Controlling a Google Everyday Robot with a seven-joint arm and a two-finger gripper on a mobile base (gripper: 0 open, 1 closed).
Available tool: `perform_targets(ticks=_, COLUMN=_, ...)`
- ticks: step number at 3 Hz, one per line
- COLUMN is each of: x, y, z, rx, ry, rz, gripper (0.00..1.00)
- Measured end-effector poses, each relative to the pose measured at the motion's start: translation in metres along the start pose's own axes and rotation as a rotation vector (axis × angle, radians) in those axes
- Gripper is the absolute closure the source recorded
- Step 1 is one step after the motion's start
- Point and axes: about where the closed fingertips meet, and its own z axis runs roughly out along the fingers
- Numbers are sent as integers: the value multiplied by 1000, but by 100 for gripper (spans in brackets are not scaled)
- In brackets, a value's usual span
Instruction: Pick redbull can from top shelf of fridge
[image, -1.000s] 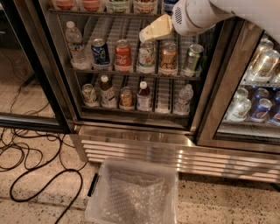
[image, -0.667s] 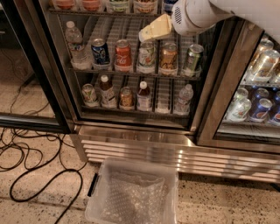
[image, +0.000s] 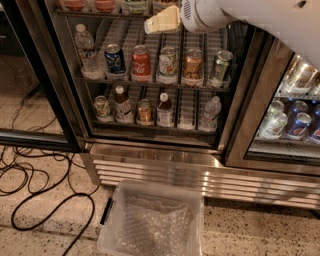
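The fridge (image: 150, 150) stands open in front of me. The top shelf (image: 100, 13) runs along the frame's upper edge, and only the bottoms of several containers show on it. A golden-brown can with a silver top stands on the rack just below. It is fourth in a row after a blue Pepsi can (image: 115, 59). My gripper (image: 156, 23) is cream-coloured and hangs at top-shelf height. It is above and left of the golden-brown can and clear of it.
A water bottle (image: 85, 50), a red Coke can (image: 140, 62) and a green can (image: 220, 65) share that rack. The lowest rack (image: 150, 126) holds bottles and cans. A clear plastic bin (image: 150, 220) sits on the floor below, with black cables (image: 40, 200) to its left. A second fridge section (image: 295, 120) is at the right.
My gripper has moved left and up, from over the middle cans towards the top shelf's edge. The cans have not moved.
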Motion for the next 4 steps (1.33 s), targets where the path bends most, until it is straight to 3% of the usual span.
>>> perform_targets(ticks=1, x=-17, y=15, z=11, rx=-11, ry=-43, rz=5, gripper=0)
perform_targets(ticks=3, x=-20, y=21, z=15, rx=-21, ry=-61, rz=-9, gripper=0)
perform_targets(ticks=4, x=-35, y=24, z=28, rx=16, ry=-94, rz=-20, gripper=0)
